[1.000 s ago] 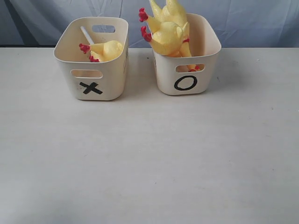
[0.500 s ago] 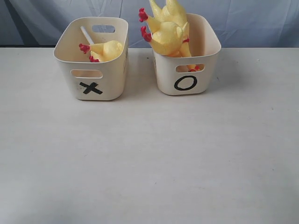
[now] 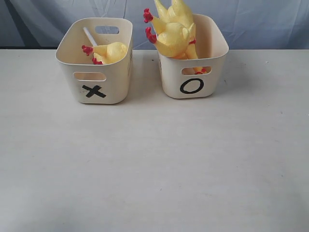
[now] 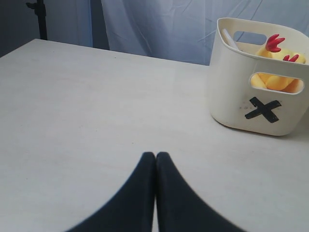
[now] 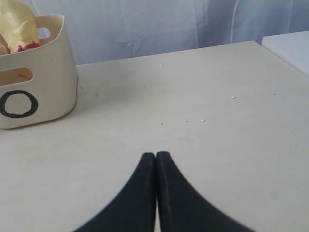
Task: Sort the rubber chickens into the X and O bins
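The X bin [image 3: 94,92] stands at the back left of the table and holds a yellow rubber chicken piece [image 3: 110,51] with red feet. Beside it on the right, the O bin [image 3: 192,87] holds yellow rubber chickens [image 3: 174,34] that stick up above its rim, red feet showing. In the left wrist view the X bin [image 4: 263,111] and its chicken piece [image 4: 282,53] lie well ahead of my left gripper [image 4: 155,155], which is shut and empty over bare table. My right gripper [image 5: 155,154] is also shut and empty, with the O bin [image 5: 34,96] far off. Neither gripper appears in the exterior view.
A white stick [image 3: 90,36] leans inside the X bin. A blue-grey cloth backdrop [image 3: 260,19] hangs behind the table. A white surface [image 5: 289,48] adjoins the table corner in the right wrist view. A dark stand [image 4: 41,19] is behind the table in the left wrist view.
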